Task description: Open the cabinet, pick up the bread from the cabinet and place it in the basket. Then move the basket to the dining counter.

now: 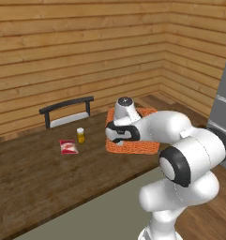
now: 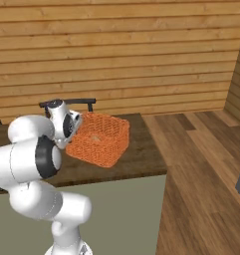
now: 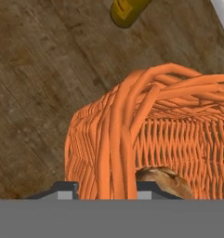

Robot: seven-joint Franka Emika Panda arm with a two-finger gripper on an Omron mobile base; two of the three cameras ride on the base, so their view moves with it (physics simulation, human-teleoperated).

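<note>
You see the basket (image 3: pixel 132 125) woven of thick orange wicker strands, ribbed and rough. The tabletop (image 1: pixel 34 173) under it is dark wood with visible grain, matt. The bread (image 3: pixel 167 179) inside has a brown, lightly glossy crust. The wall (image 2: pixel 116 55) is pale wooden planking, smooth.

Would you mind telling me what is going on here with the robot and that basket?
The white arm has its gripper at the rim of the orange wicker basket, one fingertip on each side of the woven wall. The basket sits on the dark wood dining counter, and a brown piece of bread lies inside it. Further along the counter stand a small yellow bottle and a red packet, with a dark chair behind.
</note>
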